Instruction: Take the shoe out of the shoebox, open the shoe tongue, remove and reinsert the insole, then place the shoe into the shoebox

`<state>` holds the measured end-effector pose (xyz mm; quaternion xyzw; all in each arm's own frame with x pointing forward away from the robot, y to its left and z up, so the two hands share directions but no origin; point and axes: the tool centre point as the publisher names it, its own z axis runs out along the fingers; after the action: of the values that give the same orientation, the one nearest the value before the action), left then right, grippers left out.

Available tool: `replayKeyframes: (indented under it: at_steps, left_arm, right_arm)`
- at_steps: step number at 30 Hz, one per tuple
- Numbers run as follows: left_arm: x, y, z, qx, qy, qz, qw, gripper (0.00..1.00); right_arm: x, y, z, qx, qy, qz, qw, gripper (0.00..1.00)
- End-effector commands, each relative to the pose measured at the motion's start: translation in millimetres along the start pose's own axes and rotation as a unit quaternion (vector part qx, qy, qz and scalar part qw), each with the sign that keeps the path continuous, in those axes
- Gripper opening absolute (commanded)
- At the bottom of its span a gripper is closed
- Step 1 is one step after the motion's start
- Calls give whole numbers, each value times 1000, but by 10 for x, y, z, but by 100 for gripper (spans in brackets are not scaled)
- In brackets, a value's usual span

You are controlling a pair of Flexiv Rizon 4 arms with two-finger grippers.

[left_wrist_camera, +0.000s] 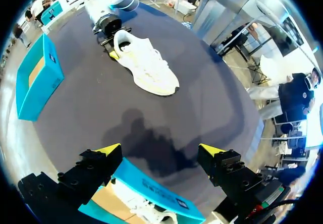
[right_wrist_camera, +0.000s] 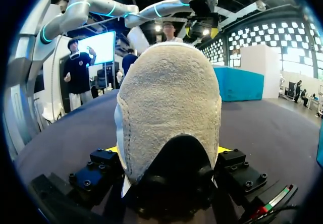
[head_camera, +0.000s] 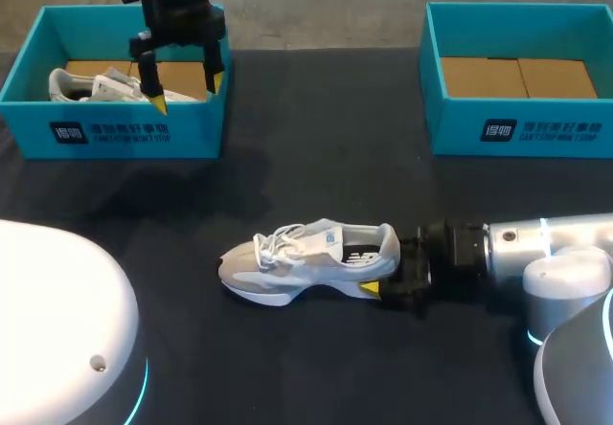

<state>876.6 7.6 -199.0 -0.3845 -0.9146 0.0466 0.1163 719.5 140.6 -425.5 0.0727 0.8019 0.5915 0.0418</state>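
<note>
So that the shoe (head_camera: 306, 260) lies steady for the tongue work, we clamp its heel in our right gripper (head_camera: 388, 272), sole down near the table's (head_camera: 316, 157) front edge. Our left gripper (head_camera: 189, 93) hangs wide open and empty above the far-left shoebox (head_camera: 124, 138), seemingly free to help.

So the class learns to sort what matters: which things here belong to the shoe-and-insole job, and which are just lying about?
Job: shoe on the table; right gripper, shut on its heel; left gripper, open above the left box; that box or the empty right box, cannot tell which.
Lying about, it seems: second shoe, inside the left box.
</note>
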Motion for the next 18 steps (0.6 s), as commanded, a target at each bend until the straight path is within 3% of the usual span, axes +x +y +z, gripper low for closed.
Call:
replayKeyframes:
  at_steps: [1, 5, 6, 8, 10, 11, 12, 14, 15, 17, 18]
  left_arm:
    - [21, -1, 9, -1, -2, 0, 1000, 100]
    - [103, -99, 19, 10, -16, -52, 998, 100]
    - [231, -228, 30, 31, -12, -115, 993, 100]
    - [248, -275, 36, 32, -11, -154, 987, 100]
    - [238, -393, 132, 47, 5, -287, 957, 100]
    - [238, -393, 132, 47, 5, -287, 957, 100]
    - [181, -459, 242, 72, 29, -382, 921, 100]
    - [169, -477, 263, 77, 34, -402, 912, 100]
    - [182, -567, 344, 101, 29, -446, 889, 100]
    - [179, -591, 359, 107, 37, -457, 882, 100]
    - [151, -678, 423, 114, 35, -516, 848, 100]
  right_arm:
    - [-6, 9, 21, 3, 1, 0, 1000, 0]
    - [-6, 9, 21, 3, 1, 0, 1000, 0]
    - [-6, 9, 21, 3, 1, 0, 1000, 0]
    - [-6, 9, 21, 3, 1, 0, 1000, 0]
    - [-6, 9, 21, 3, 1, 0, 1000, 0]
    - [-6, 9, 21, 3, 1, 0, 1000, 0]
    - [-6, 9, 21, 3, 1, 0, 1000, 0]
    - [-6, 9, 21, 3, 1, 0, 1000, 0]
    - [-6, 9, 21, 3, 1, 0, 1000, 0]
    - [-6, 9, 21, 3, 1, 0, 1000, 0]
    - [-6, 9, 21, 3, 1, 0, 1000, 0]
